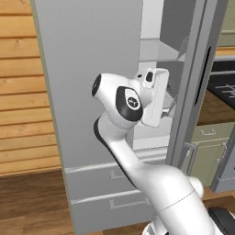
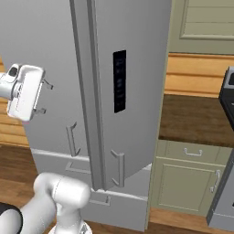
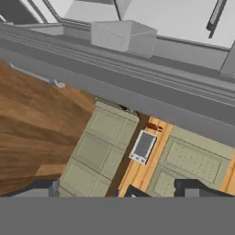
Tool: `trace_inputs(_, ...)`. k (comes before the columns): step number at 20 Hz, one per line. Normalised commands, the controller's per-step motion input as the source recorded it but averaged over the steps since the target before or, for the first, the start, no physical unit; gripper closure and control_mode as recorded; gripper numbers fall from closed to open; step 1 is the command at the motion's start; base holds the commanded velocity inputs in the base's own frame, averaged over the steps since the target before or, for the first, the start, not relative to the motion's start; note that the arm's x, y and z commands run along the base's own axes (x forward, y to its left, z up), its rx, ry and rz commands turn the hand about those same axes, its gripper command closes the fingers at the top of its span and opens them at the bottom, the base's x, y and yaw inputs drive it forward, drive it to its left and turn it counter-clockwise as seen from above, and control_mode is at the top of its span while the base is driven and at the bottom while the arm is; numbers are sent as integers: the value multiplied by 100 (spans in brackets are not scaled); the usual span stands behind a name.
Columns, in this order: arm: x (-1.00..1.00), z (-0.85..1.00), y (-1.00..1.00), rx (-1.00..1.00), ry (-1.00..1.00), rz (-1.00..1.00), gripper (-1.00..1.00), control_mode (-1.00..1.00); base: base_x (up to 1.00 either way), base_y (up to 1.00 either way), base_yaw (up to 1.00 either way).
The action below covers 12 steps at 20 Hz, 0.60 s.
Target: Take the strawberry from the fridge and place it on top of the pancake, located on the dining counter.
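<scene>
Gripper (image 2: 45, 97): standing wide open, grasping nothing, hovering at the fridge (image 1: 92, 55) doorway, right door swung out. Strawberry: not made out on the pale shelves. Advice: reaching in level, clearing the door edge, locating the berry before closing.

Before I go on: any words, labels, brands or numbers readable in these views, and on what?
No text can be read.
The dark panel on the fridge door shows faint marks, too small and blurred to read.
The round dark cap on the arm's joint bears a tiny pale mark, also unreadable.
</scene>
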Motion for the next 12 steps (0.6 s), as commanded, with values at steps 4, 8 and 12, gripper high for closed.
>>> trace_inputs(4, 70, -34, -36, -1, -7, 0, -100, -100, 0, 0, 0)
trace_inputs(8, 43, -23, -41, -3, -3, 0, -100, -100, 0, 0, 0)
trace_inputs(12, 52, -25, -60, -1, 0, -3, -100, -100, 0, 0, 0)
